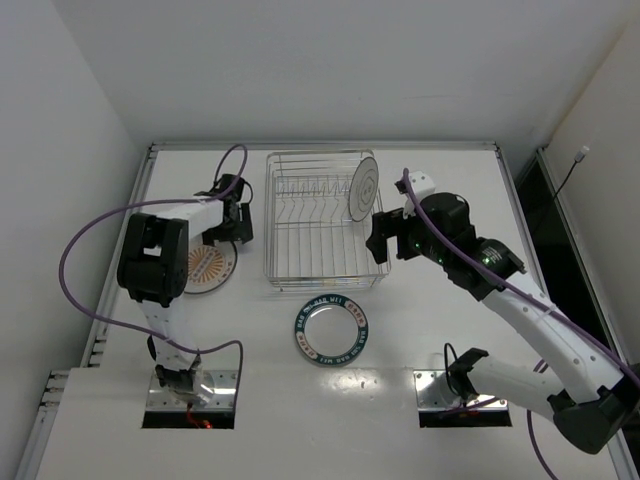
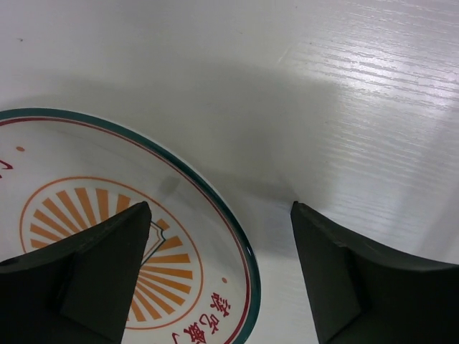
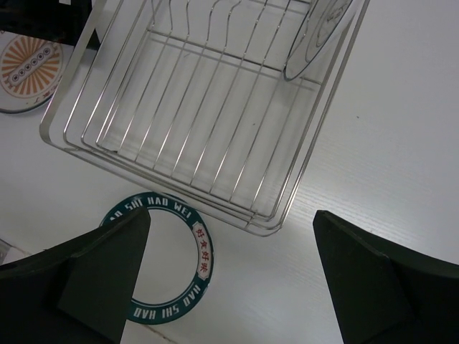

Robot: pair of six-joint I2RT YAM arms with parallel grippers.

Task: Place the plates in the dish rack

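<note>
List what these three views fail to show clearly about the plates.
- Orange-patterned plate: top view, left arm covers part; left wrist view, edges and a finger crop it.
- Racked plate: right wrist view, top edge crops it.
- Teal-rimmed plate: right wrist view, a finger hides its left side.

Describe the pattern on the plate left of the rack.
Plate: orange sunburst centre, red-and-teal rim; clearest in left wrist view.

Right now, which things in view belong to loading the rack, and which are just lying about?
Part of the job:
dish rack
ringed plate, standing in the rack
teal-rimmed plate, flat on the table in front of the rack
orange-patterned plate, flat, left of the rack

Not part of it:
purple cables on the arms
</note>
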